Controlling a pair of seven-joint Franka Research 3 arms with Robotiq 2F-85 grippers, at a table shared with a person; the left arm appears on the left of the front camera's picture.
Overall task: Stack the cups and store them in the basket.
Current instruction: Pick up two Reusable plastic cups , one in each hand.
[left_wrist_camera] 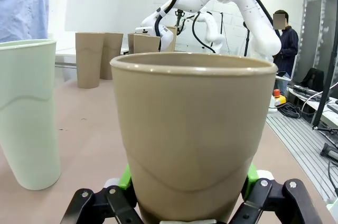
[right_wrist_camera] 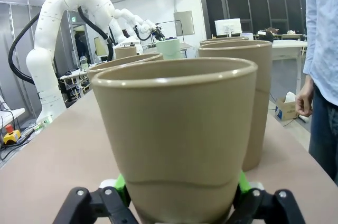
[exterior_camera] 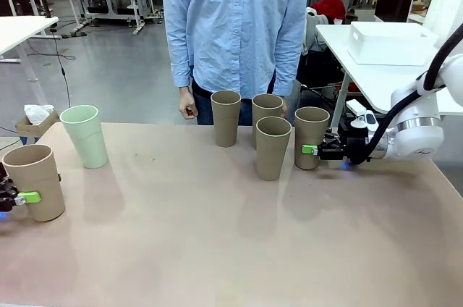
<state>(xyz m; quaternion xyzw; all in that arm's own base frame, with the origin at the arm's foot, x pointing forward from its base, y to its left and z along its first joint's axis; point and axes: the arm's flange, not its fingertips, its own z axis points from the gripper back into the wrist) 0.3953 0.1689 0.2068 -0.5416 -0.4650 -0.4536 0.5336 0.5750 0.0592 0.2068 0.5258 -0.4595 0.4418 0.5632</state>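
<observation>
Four tan cups stand at the far middle of the table; the rightmost cup point(exterior_camera: 311, 137) sits between the green pads of my right gripper point(exterior_camera: 312, 149), which is shut on its lower part. The right wrist view shows that cup point(right_wrist_camera: 174, 129) filling the gap of the right gripper point(right_wrist_camera: 177, 192). At the near left, my left gripper point(exterior_camera: 32, 195) is shut on another tan cup point(exterior_camera: 35, 180), seen close in the left wrist view as the cup point(left_wrist_camera: 193, 123) between the left gripper's point(left_wrist_camera: 189, 182) pads. A mint-green cup point(exterior_camera: 85, 135) stands free beside it. The white basket point(exterior_camera: 391, 43) rests on a side table at the back right.
A person in a blue shirt stands at the far edge, with one hand point(exterior_camera: 188, 110) near the far-left cup point(exterior_camera: 226, 117). Two more tan cups point(exterior_camera: 267, 113) point(exterior_camera: 273, 148) stand close to the held right cup. The table's point(exterior_camera: 217, 249) near half is bare.
</observation>
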